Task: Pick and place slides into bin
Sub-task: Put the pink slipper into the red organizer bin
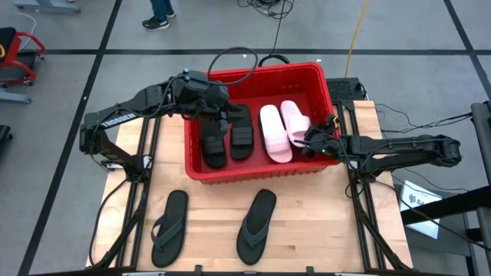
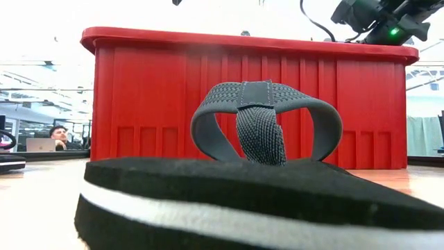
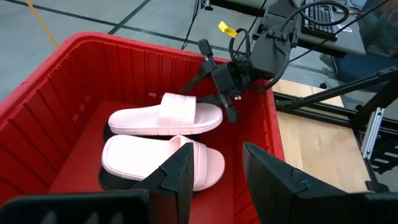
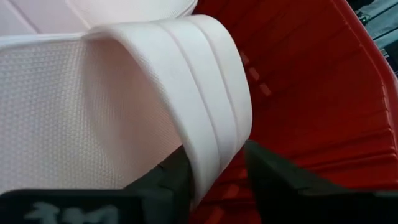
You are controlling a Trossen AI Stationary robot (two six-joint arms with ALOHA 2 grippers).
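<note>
At frame centre-left, my left gripper (image 1: pixel 217 115) hangs open and empty over the black slides (image 1: pixel 227 138) in the bin (image 1: pixel 257 170). Right of centre, my right gripper (image 1: pixel 310 139) opens around the pink slide's strap; I judge it light, soft foam. Two flip-flops (image 1: pixel 170 226) wait below, likely bendy.

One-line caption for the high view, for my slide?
The right gripper works inside the red bin, the left hangs above it; two black flip-flops wait on the table.
</note>
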